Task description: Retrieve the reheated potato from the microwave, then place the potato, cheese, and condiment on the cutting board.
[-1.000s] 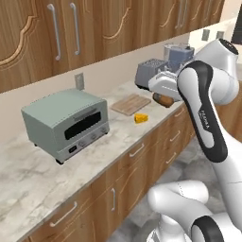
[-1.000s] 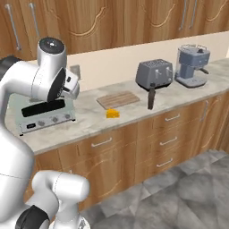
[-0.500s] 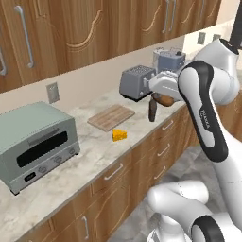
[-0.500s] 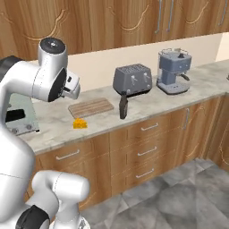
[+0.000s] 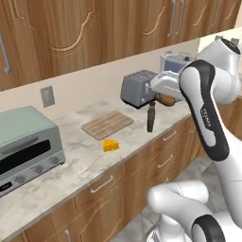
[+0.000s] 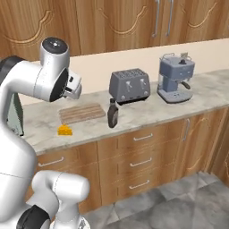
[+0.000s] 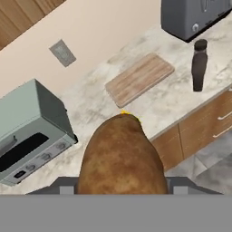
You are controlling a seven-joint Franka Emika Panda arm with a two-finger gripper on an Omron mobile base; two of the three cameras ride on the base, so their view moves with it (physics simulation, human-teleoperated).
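- The gripper (image 5: 166, 98) stays closed on the potato (image 7: 121, 158); in the hand view the brown lump sits between the two fingers, and in the left base view its brown end (image 5: 165, 99) shows under the white hand, up in the air above the counter's front edge.
- Against the earlier pictures the whole scene has slid leftward in both base views, so the base has driven along the counter (image 6: 147, 107); the things on it have kept their places relative to the cutting board.
- The cutting board (image 5: 107, 124) lies flat and bare near the wall.
- The cheese (image 5: 110, 145) lies on the marble just in front of the cutting board, apart from it.
- The condiment (image 6: 112, 113) stands upright to the right of the cutting board, close in front of the grey toaster (image 6: 129, 86).
- The pale green toaster oven (image 5: 26, 144), well left of the cutting board, has slipped to the picture's edge in the left base view since half a second ago.
- A blue-grey coffee machine (image 6: 175, 78) stands beyond the toaster, farther from the cutting board, and now sits well inside the right base view.
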